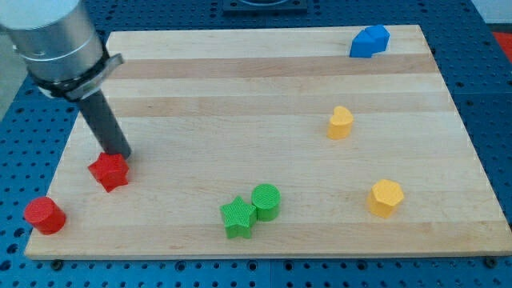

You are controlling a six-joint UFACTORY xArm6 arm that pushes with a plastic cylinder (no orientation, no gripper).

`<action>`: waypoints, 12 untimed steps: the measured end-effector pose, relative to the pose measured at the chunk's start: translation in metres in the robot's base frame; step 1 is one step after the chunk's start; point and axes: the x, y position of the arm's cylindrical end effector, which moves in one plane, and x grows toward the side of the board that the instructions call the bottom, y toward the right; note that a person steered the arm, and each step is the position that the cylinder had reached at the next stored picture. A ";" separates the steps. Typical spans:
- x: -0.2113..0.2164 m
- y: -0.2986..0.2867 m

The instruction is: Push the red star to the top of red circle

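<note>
Nearest the camera, the red circle (44,215) sits at the board's bottom-left corner. At its 1 o'clock, close by, lies the red star (109,171), with my tip (120,154) touching its 1 o'clock edge. I have no fingers, only this rod. Pushing seems underway; next, nudge the star toward 9 o'clock, above the circle. It shows no long axis.

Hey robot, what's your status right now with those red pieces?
My tip at the red star's upper right edge, apparently touching. Red circle lies toward the view's lower left of the star, apart. Nothing between them; green blocks well off to the view's right.
</note>
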 end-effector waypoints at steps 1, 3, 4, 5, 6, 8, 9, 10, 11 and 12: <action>0.001 -0.005; -0.010 0.090; 0.023 0.076; 0.043 0.025; 0.043 -0.012; -0.012 -0.004; -0.016 -0.019; -0.005 -0.027; 0.003 -0.028; 0.013 -0.033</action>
